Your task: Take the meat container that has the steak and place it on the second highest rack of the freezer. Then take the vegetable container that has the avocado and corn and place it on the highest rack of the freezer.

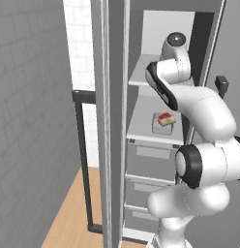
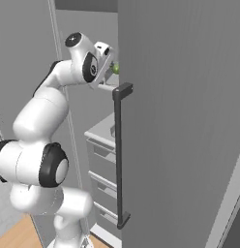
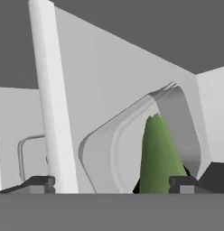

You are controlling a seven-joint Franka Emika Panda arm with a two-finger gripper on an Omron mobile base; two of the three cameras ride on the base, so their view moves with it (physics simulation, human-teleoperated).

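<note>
Hand view shows the pincer (image 3: 111, 184) spread wide around the vegetable tray (image 3: 132, 144) on the top shelf (image 1: 141, 72), so back straight out without nudging it.

I saw the freezer (image 1: 156, 160) as flat matt grey, its bar handle (image 2: 118, 160) matt black. The vegetable container (image 3: 132, 144) looked like smooth grey plastic. The floor (image 1: 68, 213) was pale wood, and the wall tiles (image 1: 81, 43) white.

Your left base view looks forward from behind the arm into the open freezer (image 1: 156, 145); your right base view faces the same freezer from the other side. Your hand view sits close over the vegetable container (image 3: 132, 135).
</note>
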